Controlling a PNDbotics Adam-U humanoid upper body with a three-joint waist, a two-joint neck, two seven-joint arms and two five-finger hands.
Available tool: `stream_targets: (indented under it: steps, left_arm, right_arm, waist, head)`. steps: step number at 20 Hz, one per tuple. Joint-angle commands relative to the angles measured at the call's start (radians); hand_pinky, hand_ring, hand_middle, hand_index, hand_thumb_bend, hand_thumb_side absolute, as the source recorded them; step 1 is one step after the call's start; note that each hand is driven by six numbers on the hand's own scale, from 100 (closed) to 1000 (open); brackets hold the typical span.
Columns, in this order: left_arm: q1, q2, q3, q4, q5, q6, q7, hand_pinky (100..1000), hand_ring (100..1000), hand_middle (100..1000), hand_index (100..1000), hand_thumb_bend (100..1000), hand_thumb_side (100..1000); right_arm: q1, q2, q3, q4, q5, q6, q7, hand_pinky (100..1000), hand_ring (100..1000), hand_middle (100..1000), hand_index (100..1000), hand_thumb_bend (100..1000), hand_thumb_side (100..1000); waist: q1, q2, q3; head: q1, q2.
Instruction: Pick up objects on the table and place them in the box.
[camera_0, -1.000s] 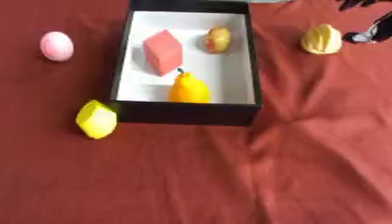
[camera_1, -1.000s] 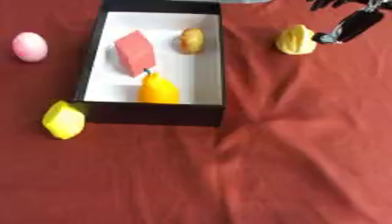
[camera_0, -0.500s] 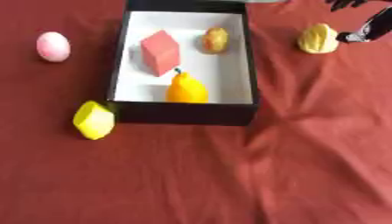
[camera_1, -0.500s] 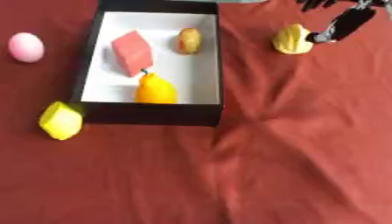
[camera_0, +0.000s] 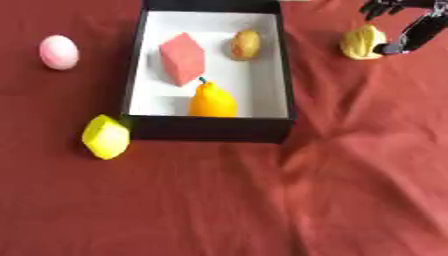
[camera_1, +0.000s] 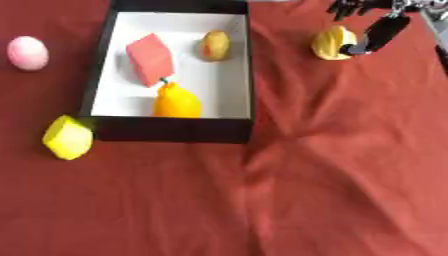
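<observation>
A black-walled rectangular box with a white floor (camera_0: 210, 127) sits on the red cloth-covered tabletop (camera_0: 332, 190), toward the far left of centre. Inside it lie a pinkish-red block (camera_0: 182, 57), a small brownish oval fruit (camera_0: 246, 43) and an orange pear-shaped fruit (camera_0: 213, 99).

Three things are not yet boxed: a pale pink egg-shaped object (camera_0: 58, 51) at the far left, a yellow angular lemon-like object (camera_0: 106, 136) just beside the box's near-left corner, and a yellow ridged fruit (camera_1: 333, 42) at the far right, apart from the box.

The right robot hand (camera_1: 378, 31) comes in from the far right corner, and one dark finger tip sits at the right side of the yellow ridged fruit, touching or nearly so. Other fingers curl above it near the frame's top edge. It does not look closed round the fruit; whether any finger already presses it I cannot tell. The left robot hand is out of sight.

The step in hand looks like the grasp of this fruit. To do it well, the fingers should settle on opposite sides across its widest part, since a ridged, rounded shape may roll away across the cloth if pushed from one side only. Once held, it needs lifting clear of the box's right wall before moving left over the free white floor.
</observation>
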Motion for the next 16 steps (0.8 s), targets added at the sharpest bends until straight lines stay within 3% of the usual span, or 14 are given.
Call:
stream_targets:
  steps: [1, 8, 16]
  left_arm:
    - [-0.008, 0.035, 0.003, -0.014, -0.001, -0.001, -0.003, 640, 824, 840, 778, 272, 894]
    - [-0.008, 0.034, 0.002, -0.013, -0.002, 0.0, -0.004, 641, 824, 841, 778, 269, 899]
    - [-0.007, 0.033, 0.001, -0.011, -0.005, 0.001, -0.008, 642, 825, 841, 778, 267, 905]
  right_arm:
    - [-0.02, -0.018, -0.007, 0.002, 0.021, -0.006, 0.008, 927, 927, 826, 934, 349, 100]
    - [-0.026, -0.01, -0.02, 0.01, 0.11, 0.01, -0.039, 921, 923, 827, 929, 359, 100]
    - [-0.03, -0.001, -0.034, 0.005, 0.125, 0.029, -0.106, 922, 934, 830, 924, 360, 100]
  waist:
    - [0.001, -0.013, 0.001]
    - [0.001, -0.007, 0.007]
    - [0.0, 0.006, 0.015]
  head:
    - [-0.005, -0.002]
    - [-0.013, -0.002]
    - [-0.022, -0.005]
